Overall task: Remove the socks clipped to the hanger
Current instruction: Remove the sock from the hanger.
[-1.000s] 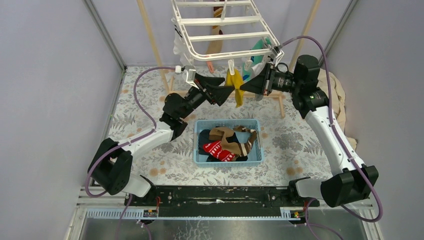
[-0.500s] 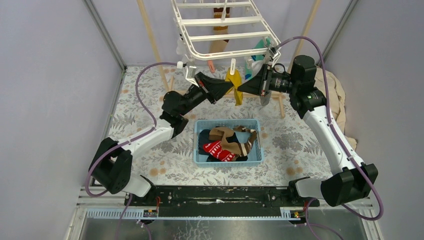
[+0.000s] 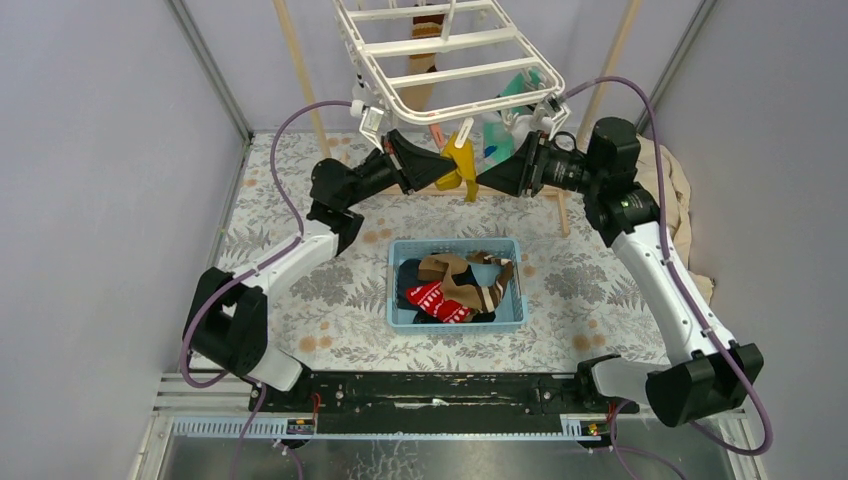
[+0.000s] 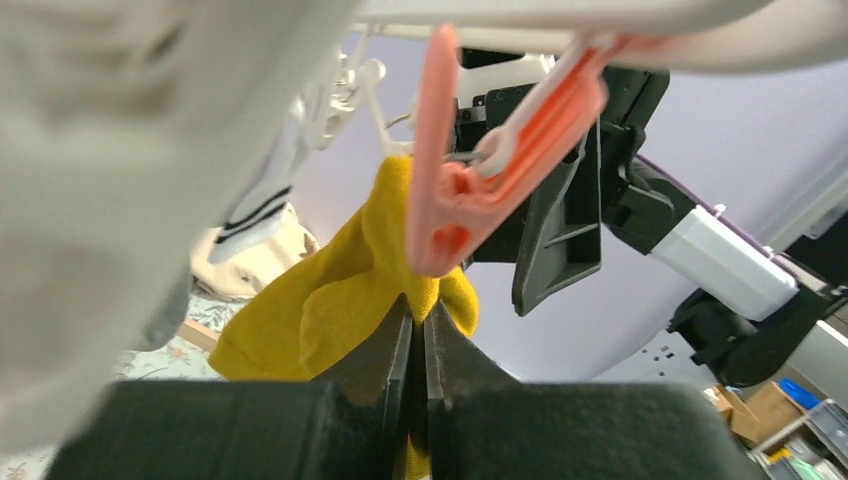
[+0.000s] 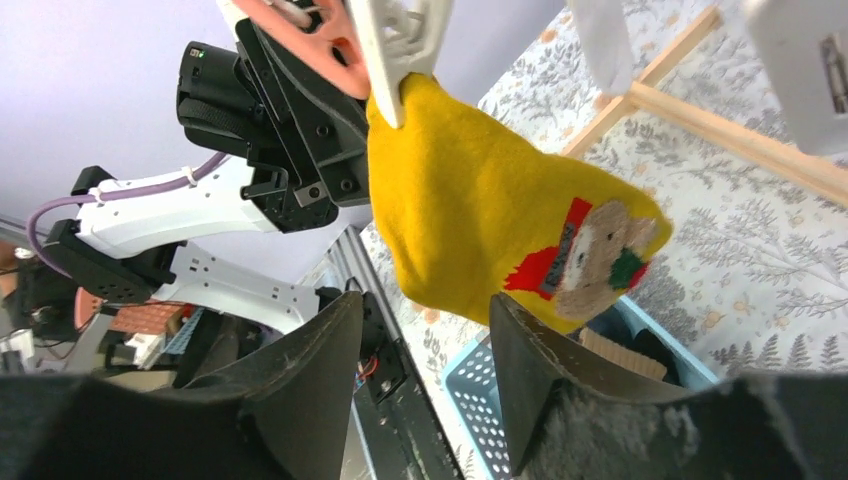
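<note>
The yellow sock hangs from a white clip on the near edge of the white hanger, high above the blue basket, with an arm raised to it from either side. The left gripper reaches in from the left, its fingers pressed together on the sock's yellow fabric just beneath a dangling pink clip. The right gripper faces the sock from the right with its fingers spread apart. In its wrist view the sock's lower end, which carries a bear patch edged in red, lies just beyond the gap between them; whether either finger touches the fabric cannot be told. A brown-striped sock and a red patterned sock lie in the basket, touching each other. A teal sock and a tan sock are clipped farther back on the hanger.
</note>
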Robot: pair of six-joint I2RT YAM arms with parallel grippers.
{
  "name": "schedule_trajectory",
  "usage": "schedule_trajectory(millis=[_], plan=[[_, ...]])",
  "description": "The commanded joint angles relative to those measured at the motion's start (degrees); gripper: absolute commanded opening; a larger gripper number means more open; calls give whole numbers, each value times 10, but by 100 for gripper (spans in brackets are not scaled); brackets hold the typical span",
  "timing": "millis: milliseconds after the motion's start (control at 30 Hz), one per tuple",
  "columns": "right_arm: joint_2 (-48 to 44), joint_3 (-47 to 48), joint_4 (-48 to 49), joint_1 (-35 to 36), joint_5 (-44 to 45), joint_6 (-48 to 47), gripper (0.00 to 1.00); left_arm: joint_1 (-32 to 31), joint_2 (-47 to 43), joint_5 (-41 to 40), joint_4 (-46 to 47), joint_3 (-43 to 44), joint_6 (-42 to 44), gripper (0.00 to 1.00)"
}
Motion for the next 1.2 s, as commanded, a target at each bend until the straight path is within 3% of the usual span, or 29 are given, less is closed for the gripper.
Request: schedule_trajectory(millis=[0,267,600,1167], plan=[[-46,-31,102,4,30,0,58,14,-3,75,9,37,-59,10],[-75,-124,334,4,69,56,60,15,24,124,16,62,-108,10],[-35,-181,578,4,96,159,63,16,43,148,16,63,-126,11],[55,-143,699,4,104,238,63,18,60,166,35,68,-148,11]])
